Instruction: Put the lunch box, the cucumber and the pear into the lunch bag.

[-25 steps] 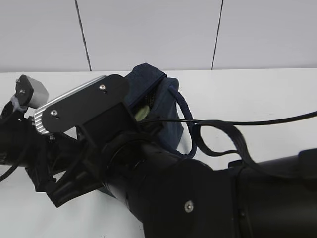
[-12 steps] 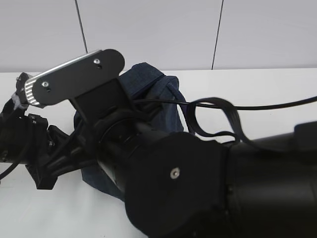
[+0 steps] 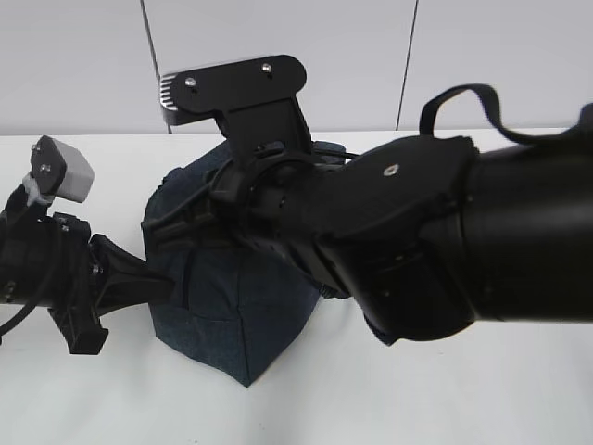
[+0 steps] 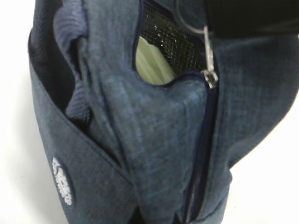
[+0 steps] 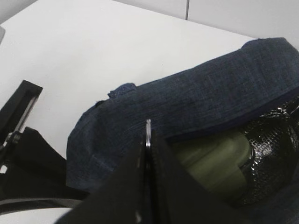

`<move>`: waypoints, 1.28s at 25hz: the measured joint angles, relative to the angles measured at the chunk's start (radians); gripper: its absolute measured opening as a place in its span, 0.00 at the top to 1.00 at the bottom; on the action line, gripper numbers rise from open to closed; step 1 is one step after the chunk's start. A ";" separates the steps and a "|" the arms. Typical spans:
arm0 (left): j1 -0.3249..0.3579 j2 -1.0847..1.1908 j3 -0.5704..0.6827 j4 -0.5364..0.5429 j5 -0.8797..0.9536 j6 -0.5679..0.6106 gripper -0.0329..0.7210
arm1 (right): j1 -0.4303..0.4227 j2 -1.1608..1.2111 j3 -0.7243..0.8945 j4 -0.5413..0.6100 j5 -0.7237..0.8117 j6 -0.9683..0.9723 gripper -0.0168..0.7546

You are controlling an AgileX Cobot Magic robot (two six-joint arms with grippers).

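The left claw is clenched on the side fabric of the lunch bag, which stands upright on the white surface, left of its middle. Through the bag's partly unzipped mouth the pale green lid of the lunch box shows inside. The right claw, jaws pressed together, pinches the metal ring pull beside the opening.

A: How many bags are on the bench?
B: One navy lunch bag, with one zipper and one metal ring pull.
A: And inside it?
B: One lunch box (only its pale green lid shows), at the opening's seven o'clock in the left wrist view.
A: Hands?
B: Two: left hand and right hand.
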 joint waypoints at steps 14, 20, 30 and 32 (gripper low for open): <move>-0.001 0.000 -0.002 0.025 -0.013 0.000 0.94 | -0.068 -0.050 -0.045 0.000 0.103 0.000 0.98; -0.001 0.000 -0.002 0.035 -0.013 0.000 0.94 | -0.149 -0.054 -0.049 0.013 0.134 0.000 0.98; -0.001 0.000 -0.002 0.062 -0.013 0.000 0.94 | -0.327 -0.054 -0.069 0.033 0.280 0.004 0.98; -0.001 0.000 -0.002 0.064 -0.013 0.000 0.94 | -0.367 -0.044 -0.082 0.034 0.323 0.005 0.98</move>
